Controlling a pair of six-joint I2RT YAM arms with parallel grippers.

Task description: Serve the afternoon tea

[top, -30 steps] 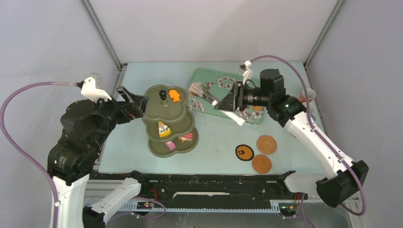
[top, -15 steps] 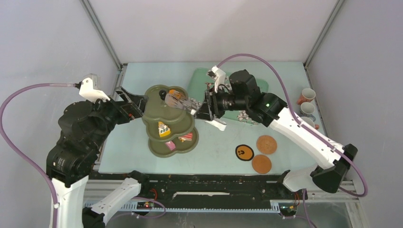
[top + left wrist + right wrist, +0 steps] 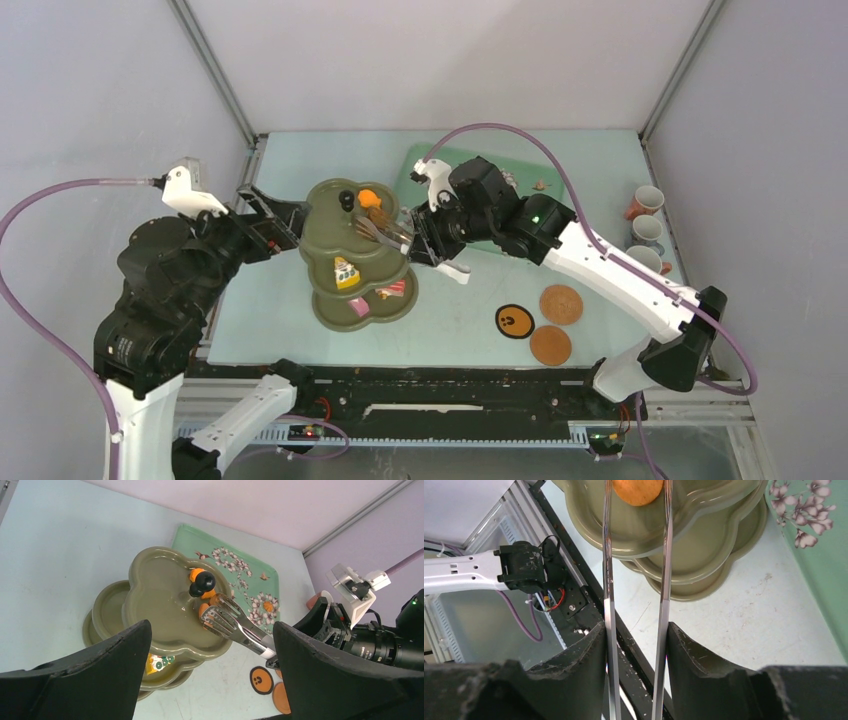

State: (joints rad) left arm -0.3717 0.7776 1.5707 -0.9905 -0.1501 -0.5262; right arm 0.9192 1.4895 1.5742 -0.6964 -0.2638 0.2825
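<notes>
Metal tongs (image 3: 664, 580) are clamped between the right jaws, their two blades running straight out ahead of the black fingers (image 3: 574, 670). At the far tips, well ahead of those jaws, an orange pastry (image 3: 638, 490) sits between the blades over the top tier of the olive-green stand (image 3: 335, 215). I cannot tell whether the tips squeeze it or merely flank it. Just beyond the tips stands a black knob (image 3: 204, 581), with a second orange pastry (image 3: 196, 573) beside it.

The left jaws are spread wide and hold nothing. The stand lies just ahead of them, framed by their fingers (image 3: 75, 680).

On the lower tiers, below the tong tips, lie a yellow pastry (image 3: 345, 272), a pink pastry (image 3: 358, 306) and a red pastry (image 3: 392, 290). Behind the right jaws a mint-green tray (image 3: 425, 160) rests on the surface (image 3: 460, 300). Well behind those jaws, three cups (image 3: 648, 232) stand in a row at the surface's edge. Three coasters (image 3: 561, 304) lie close together nearer the arms' bases.
</notes>
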